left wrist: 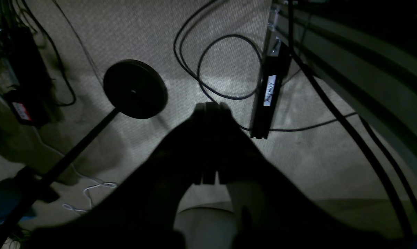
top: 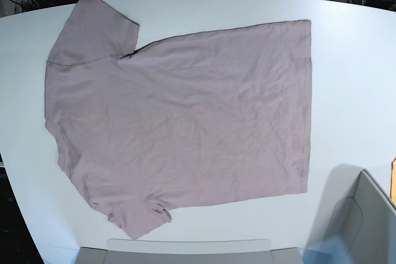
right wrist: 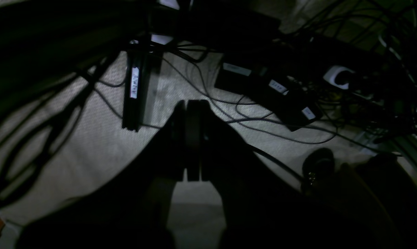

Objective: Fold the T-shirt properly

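Note:
The T-shirt [top: 185, 122] lies spread flat on the white table [top: 352, 60] in the base view, mauve-pink and softly wrinkled. Its neck end is at the left, its hem at the right, with one sleeve at the far left and one at the near left. Parts of both arms show at the top edge of the base view. In the left wrist view my left gripper [left wrist: 210, 105] hangs over the carpeted floor, its jaws pressed together on nothing. My right gripper [right wrist: 193, 102] is likewise shut and empty above the floor. The T-shirt appears in neither wrist view.
A grey bin [top: 365, 221] stands at the table's near right corner and a pale tray edge [top: 185, 248] runs along the near side. On the floor are a round black stand base [left wrist: 135, 89], a labelled black bar [left wrist: 269, 100], loose cables and power bricks [right wrist: 263, 86].

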`<action>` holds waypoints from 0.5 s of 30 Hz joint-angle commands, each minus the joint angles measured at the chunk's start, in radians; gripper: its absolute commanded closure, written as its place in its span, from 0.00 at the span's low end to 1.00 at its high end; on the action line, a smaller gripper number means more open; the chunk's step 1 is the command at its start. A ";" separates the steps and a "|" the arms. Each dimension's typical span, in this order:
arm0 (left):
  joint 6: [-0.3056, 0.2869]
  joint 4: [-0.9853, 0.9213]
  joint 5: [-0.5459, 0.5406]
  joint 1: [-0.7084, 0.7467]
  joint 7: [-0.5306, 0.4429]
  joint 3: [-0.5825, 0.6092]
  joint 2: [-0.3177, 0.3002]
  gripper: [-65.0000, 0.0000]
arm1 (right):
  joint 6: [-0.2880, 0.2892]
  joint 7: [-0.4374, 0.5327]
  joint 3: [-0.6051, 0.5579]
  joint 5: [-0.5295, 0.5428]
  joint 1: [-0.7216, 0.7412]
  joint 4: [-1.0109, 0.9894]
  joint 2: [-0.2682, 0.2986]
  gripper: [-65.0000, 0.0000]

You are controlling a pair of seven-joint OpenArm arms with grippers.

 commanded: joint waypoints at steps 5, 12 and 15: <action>0.003 0.001 -0.001 0.002 -0.006 0.003 0.006 1.00 | -0.004 -0.059 -0.002 0.001 -0.003 0.013 0.009 1.00; 0.003 0.090 -0.001 0.011 -0.006 0.001 0.001 1.00 | -0.002 -0.089 -0.002 0.001 -0.025 0.016 0.011 1.00; 0.003 0.090 -0.001 0.011 -0.006 -0.003 -0.005 1.00 | -0.002 -0.089 0.001 0.001 -0.039 0.033 0.011 1.00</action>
